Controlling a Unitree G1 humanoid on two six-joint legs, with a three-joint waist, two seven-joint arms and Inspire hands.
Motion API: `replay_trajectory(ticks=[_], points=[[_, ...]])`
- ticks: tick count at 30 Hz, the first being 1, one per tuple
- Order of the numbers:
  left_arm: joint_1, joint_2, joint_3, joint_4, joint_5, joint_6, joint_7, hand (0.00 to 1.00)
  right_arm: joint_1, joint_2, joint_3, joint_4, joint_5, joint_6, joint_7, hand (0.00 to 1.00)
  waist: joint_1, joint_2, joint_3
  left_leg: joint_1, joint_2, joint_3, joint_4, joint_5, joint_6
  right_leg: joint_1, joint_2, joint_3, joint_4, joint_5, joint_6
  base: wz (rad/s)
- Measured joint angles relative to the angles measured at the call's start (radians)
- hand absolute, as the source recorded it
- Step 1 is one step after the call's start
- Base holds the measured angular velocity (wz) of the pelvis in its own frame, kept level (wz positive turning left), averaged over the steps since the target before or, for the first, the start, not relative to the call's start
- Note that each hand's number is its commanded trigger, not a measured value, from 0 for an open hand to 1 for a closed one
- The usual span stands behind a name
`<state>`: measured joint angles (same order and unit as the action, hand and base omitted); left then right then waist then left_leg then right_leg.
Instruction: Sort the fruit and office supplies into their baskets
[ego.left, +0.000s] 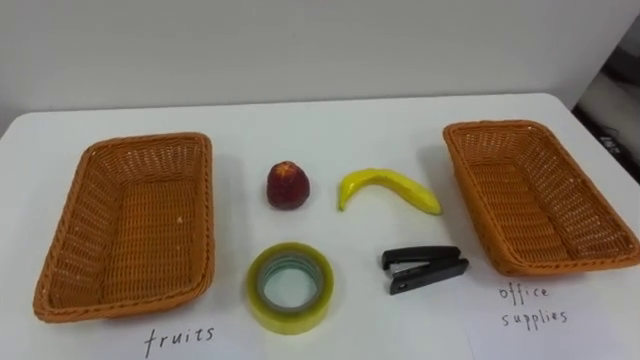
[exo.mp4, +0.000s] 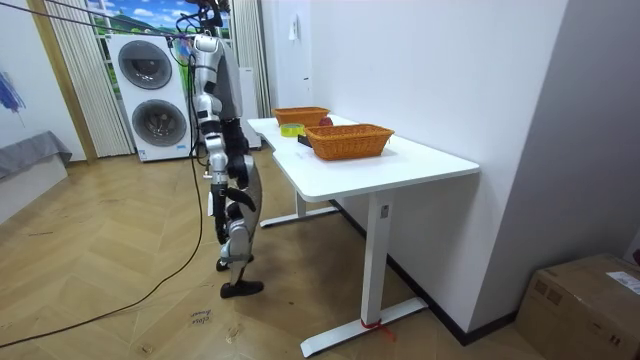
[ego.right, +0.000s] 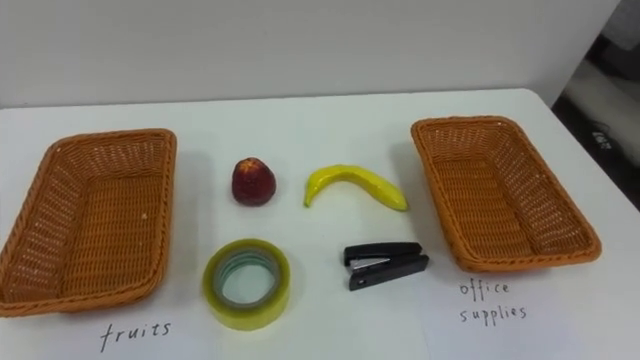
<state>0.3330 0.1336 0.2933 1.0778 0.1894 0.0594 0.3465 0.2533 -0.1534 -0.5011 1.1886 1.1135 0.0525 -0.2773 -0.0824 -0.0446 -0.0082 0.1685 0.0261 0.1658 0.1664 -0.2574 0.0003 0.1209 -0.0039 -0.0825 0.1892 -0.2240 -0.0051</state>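
On the white table (ego.left: 330, 125) lie a red apple (ego.left: 288, 186) and a yellow banana (ego.left: 388, 188) side by side in the middle. Nearer the front edge are a roll of yellowish tape (ego.left: 290, 285) and a black stapler (ego.left: 424, 269). An empty wicker basket (ego.left: 70, 275) stands at the left above a paper sheet marked fruits (ego.left: 180, 340). A second empty wicker basket (ego.left: 470, 190) stands at the right above a sheet marked office supplies (ego.left: 528, 306). In the room view I stand at the table's long side, my right hand (exo.mp4: 216, 158) hanging low beside my hip.
A grey wall runs just behind the table's far edge. The room view has washing machines (exo.mp4: 150, 95) behind me, a wooden floor, and a cardboard box (exo.mp4: 590, 305) at the room view's lower right.
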Motion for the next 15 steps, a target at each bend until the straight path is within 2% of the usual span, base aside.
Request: replay_trajectory(ticks=[5, 8, 13, 15], points=[[-0.001, -0.001, 0.0, -0.023, 0.0, 0.0, 0.0, 0.0, -0.013, -0.002, -0.037, -0.077, 0.03, -0.019, -0.088, 0.0, -0.004, 0.0, 0.0002, 0.0, 0.0, 0.001, -0.001, 0.0, 0.0, -0.003, 0.001, 0.002, 0.008, 0.0, 0.0, -0.01], [0.001, -0.002, -0.001, -0.025, 0.001, 0.0, 0.0, 0.0, -0.031, -0.004, -0.073, -0.167, 0.015, -0.024, -0.163, 0.0, -0.006, 0.003, 0.0012, -0.001, 0.002, 0.012, -0.005, 0.0, 0.0, -0.016, 0.004, 0.023, 0.018, 0.0, 0.0, -0.16], [0.011, 0.0, -0.002, -0.026, 0.0, -0.004, -0.005, 0.0, -0.035, -0.023, -0.073, -0.332, 0.012, -0.094, -0.283, 0.0, -0.021, 0.0, 0.002, -0.008, 0.0, 0.013, -0.006, 0.0, 0.0, -0.023, 0.004, 0.027, 0.018, -0.001, 0.001, -0.02], [0.012, -0.001, -0.002, -0.026, 0.0, -0.014, -0.006, 0.0, -0.034, -0.023, -0.076, -0.39, -0.032, -0.105, -0.332, 0.0, -0.023, -0.001, 0.0022, -0.009, 0.0, 0.014, -0.006, 0.0, 0.0, -0.025, 0.004, 0.026, 0.019, -0.001, 0.001, 0.0]])
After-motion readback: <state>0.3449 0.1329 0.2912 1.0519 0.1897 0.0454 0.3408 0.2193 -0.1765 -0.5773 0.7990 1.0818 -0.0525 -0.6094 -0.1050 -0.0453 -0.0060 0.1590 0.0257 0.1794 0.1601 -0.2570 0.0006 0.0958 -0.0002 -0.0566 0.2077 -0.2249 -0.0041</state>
